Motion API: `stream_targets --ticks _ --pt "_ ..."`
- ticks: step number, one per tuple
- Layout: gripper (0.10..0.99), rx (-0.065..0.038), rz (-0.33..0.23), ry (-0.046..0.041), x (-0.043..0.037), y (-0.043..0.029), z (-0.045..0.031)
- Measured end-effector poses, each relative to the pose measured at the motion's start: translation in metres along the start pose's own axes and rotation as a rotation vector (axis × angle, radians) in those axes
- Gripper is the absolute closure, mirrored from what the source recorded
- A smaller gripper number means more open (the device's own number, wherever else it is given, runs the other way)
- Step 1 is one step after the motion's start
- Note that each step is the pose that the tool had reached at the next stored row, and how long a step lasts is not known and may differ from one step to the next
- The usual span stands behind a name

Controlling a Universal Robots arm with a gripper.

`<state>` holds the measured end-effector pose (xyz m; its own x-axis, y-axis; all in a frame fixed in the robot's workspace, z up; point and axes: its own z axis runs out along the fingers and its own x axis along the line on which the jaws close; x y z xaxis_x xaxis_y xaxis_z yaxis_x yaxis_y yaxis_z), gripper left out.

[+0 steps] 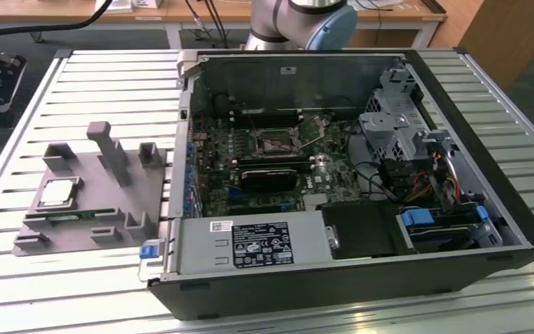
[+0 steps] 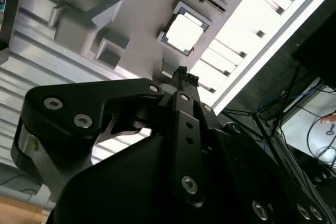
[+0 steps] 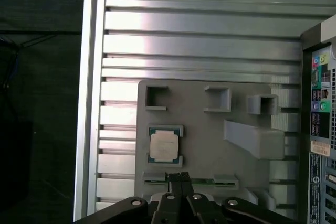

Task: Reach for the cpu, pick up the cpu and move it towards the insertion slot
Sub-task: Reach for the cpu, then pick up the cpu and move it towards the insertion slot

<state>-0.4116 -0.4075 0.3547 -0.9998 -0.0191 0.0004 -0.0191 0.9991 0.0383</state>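
Grey plastic forms the one holder (image 1: 95, 203) on the slatted metal table (image 1: 109, 83), just beside the one open computer case (image 1: 341, 285). One cpu (image 1: 60, 191) lies flat in its square recess near the holder's edge on the exterior view's left, silver top up (nothing touches it). One green memory stick (image 1: 67, 217) lies in a groove just beside it. In the first wrist view the single gripper (image 3: 177, 176) hangs above the holder, near the cpu but apart from it. Its two fingers are pressed together with nothing between them. One insertion slot (image 1: 274, 143) sits on the board inside the case, well apart from the cpu.
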Motion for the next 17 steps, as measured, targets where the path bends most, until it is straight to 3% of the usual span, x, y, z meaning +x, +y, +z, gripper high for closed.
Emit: stream_targets --ticks 4,5,6,9,10,12,13,15,16,17 --pt "0.973 0.0 0.0 -0.0001 0.0018 -0.0007 0.0016" --pt "0.918 0.0 0.0 0.0001 0.002 -0.0012 0.0025" --pt "0.918 0.0 0.0 0.0001 0.0023 -0.0017 0.004" --pt "0.737 0.0 0.0 0.0001 0.0027 -0.0029 0.0093" --pt "0.737 0.0 0.0 0.0001 0.0027 -0.0034 0.0111" --pt "0.62 0.0 0.0 0.0001 0.0028 -0.0047 0.0147" --pt "0.62 0.0 0.0 0.0001 0.0029 -0.0054 0.0165" --pt "0.506 0.0 0.0 0.0001 0.003 -0.0064 0.02" --pt "0.506 0.0 0.0 0.0001 0.003 -0.0069 0.022" --pt "0.447 0.0 0.0 0.0 0.003 -0.0072 0.0238"
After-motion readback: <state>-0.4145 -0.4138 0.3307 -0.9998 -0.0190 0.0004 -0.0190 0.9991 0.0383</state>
